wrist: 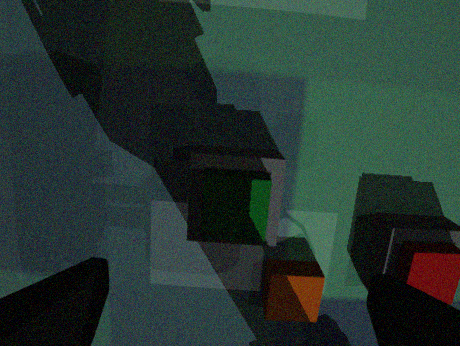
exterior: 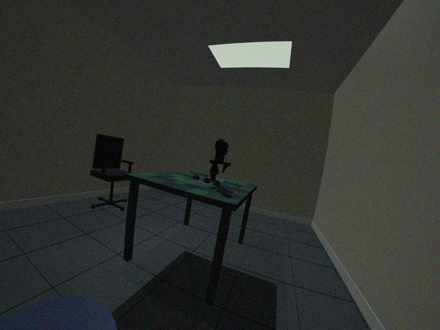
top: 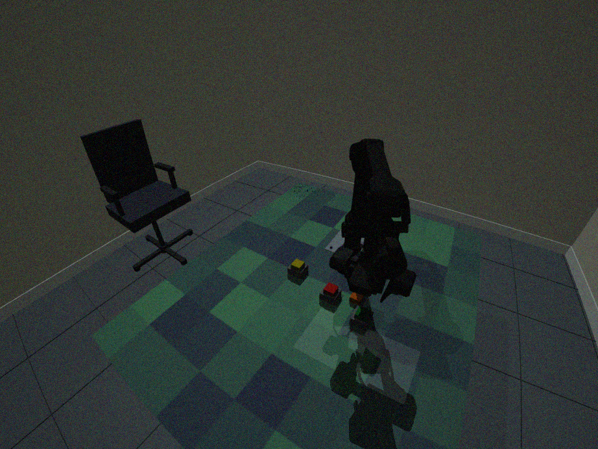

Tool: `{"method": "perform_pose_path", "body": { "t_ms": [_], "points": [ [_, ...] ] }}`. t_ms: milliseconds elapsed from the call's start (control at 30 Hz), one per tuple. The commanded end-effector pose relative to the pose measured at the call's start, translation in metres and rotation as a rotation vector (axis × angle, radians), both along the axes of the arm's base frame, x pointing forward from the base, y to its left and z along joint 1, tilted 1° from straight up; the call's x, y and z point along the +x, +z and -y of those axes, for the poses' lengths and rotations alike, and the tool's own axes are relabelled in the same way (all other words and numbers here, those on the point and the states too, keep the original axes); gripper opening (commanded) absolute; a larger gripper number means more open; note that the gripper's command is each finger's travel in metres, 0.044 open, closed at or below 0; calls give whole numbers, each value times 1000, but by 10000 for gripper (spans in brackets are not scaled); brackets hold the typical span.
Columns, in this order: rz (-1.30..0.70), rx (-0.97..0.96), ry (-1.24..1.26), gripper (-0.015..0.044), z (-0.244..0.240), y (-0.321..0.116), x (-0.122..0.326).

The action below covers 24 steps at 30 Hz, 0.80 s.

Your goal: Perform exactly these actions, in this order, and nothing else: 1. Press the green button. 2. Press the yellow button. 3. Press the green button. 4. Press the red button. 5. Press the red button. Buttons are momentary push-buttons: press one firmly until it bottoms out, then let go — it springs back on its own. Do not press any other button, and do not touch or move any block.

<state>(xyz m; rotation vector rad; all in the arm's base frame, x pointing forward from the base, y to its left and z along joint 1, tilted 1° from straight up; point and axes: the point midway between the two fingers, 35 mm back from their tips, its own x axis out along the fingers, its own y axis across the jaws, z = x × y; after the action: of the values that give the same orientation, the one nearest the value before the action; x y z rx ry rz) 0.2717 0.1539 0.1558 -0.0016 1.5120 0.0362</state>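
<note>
The claw (wrist: 229,335) hangs wide open and empty above the green button (wrist: 261,208), beside the orange block (wrist: 295,295).

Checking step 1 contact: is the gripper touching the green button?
Apart. In the wrist view the green button sits between the dark fingers, with table showing on both sides; the gripper is open, closed on nothing.

On the table (exterior: 167,184): yellow button (top: 298,265) leftmost, red button (top: 331,289) right of it, then orange block (top: 355,297), green button (top: 360,313) just in front. Arm (top: 375,212) behind these. Office chair (top: 136,188) on the floor, far left.
</note>
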Motion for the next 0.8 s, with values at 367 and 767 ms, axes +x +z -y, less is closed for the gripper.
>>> {"method": "perform_pose_path", "body": {
  "t_ms": [367, 767],
  "points": [
    [-23, -6, -2, 20, -1, -49, -3],
    [-23, -6, -2, 20, -1, -53, -3]
  ]
}}
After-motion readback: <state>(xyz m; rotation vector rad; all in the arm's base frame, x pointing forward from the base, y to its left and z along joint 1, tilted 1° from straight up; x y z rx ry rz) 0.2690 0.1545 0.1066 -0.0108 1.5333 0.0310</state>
